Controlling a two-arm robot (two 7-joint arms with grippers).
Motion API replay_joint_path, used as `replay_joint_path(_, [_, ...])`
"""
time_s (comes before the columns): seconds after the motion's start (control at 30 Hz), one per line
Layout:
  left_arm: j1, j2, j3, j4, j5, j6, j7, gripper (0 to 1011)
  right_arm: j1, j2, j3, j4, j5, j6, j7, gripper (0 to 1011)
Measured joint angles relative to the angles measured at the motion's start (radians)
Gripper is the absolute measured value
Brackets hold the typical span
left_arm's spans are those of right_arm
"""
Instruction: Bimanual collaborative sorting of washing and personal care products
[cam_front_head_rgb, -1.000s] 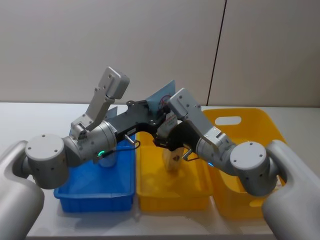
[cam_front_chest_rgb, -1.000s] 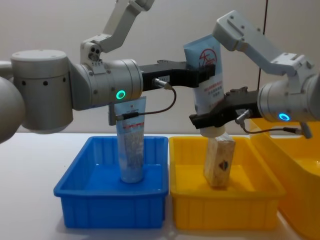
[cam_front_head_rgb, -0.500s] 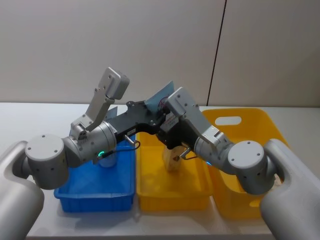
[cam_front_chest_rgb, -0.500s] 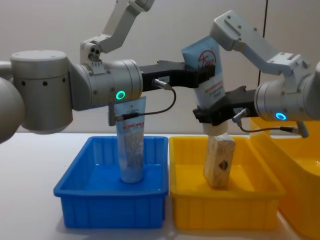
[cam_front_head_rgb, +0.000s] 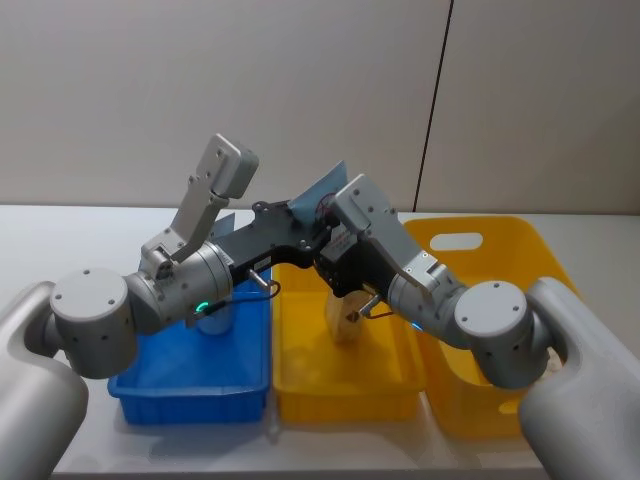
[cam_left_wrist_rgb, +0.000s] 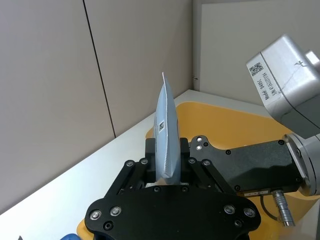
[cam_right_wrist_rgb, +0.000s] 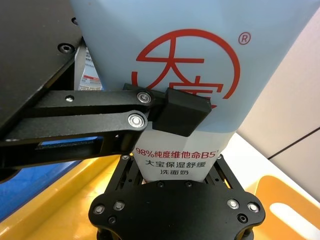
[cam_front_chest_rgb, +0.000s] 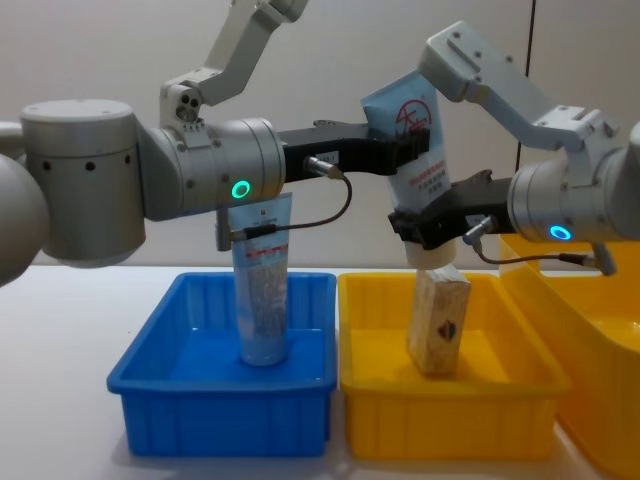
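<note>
Left pincer (cam_front_chest_rgb: 405, 152): clamped on the upper half of the wide tube (cam_front_chest_rgb: 415, 165), its black fingers (cam_right_wrist_rgb: 182, 112) pressed against the flat faces just below the red logo
Right pincer (cam_front_chest_rgb: 432, 228): at the tube's lower end, fingers to either side of it; whether they press on it, cannot tell
Wide tube: pale blue, nearly upright, flat end up, held in the air above the yellow tray (cam_front_chest_rgb: 380, 420), centre of the chest frame
Left arm: reaches in level from the left of the chest frame, wrist stretched toward the middle
Right arm: comes in from the right, elbow raised, forearm sloping down to the tube's base
Slim tube (cam_front_chest_rgb: 262, 280): stands upright in the blue tray (cam_front_chest_rgb: 160, 400), lower left
Cream box (cam_front_chest_rgb: 438, 325): stands tilted in the yellow tray, directly under the wide tube
Table (cam_front_chest_rgb: 60, 380): carries both trays side by side
</note>
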Motion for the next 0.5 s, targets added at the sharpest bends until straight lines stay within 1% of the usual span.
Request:
replay_joint_path(0.03, [0.0, 0.0, 0.0, 0.0, 0.0, 0.0, 0.0, 225, 0.0, 0.0, 0.0, 0.0, 0.0, 0.0, 0.0, 380])
replay_joint_path(0.1, [0.0, 0.0, 0.0, 0.0, 0.0, 0.0, 0.0, 277, 0.0, 0.0, 0.0, 0.0, 0.0, 0.0, 0.0, 379])
replay_joint_path(0.13, [0.0, 0.0, 0.0, 0.0, 0.0, 0.0, 0.0, 286, 0.0, 0.0, 0.0, 0.001, 0.0, 0.0, 0.0, 368])
replay_joint_path(0.2, [0.0, 0.0, 0.0, 0.0, 0.0, 0.0, -0.001, 363, 0.0, 0.0, 0.0, 0.001, 0.0, 0.0, 0.0, 353])
replay_joint_path(0.33, [0.0, 0.0, 0.0, 0.0, 0.0, 0.0, -0.001, 464, 0.001, -0.001, 0.0, 0.001, 0.0, 0.0, 0.001, 328])
replay_joint_path(0.4, [0.0, 0.0, 0.0, 0.0, 0.0, 0.0, -0.001, 545, 0.001, -0.001, 0.0, 0.002, 0.0, 0.0, 0.001, 319])
replay_joint_path(0.43, [0.0, 0.0, 0.0, 0.0, 0.0, 0.0, -0.001, 564, 0.001, -0.001, 0.0, 0.002, 0.0, 0.0, 0.001, 316])
replay_joint_path(0.47, [0.0, 0.0, 0.0, 0.0, 0.0, 0.0, -0.001, 621, 0.001, -0.001, 0.0, 0.002, -0.001, 0.0, 0.001, 311])
replay_joint_path(0.5, [0.0, 0.0, 0.0, 0.0, 0.0, 0.0, -0.001, 648, 0.001, -0.002, 0.0, 0.003, -0.001, 0.0, 0.001, 304])
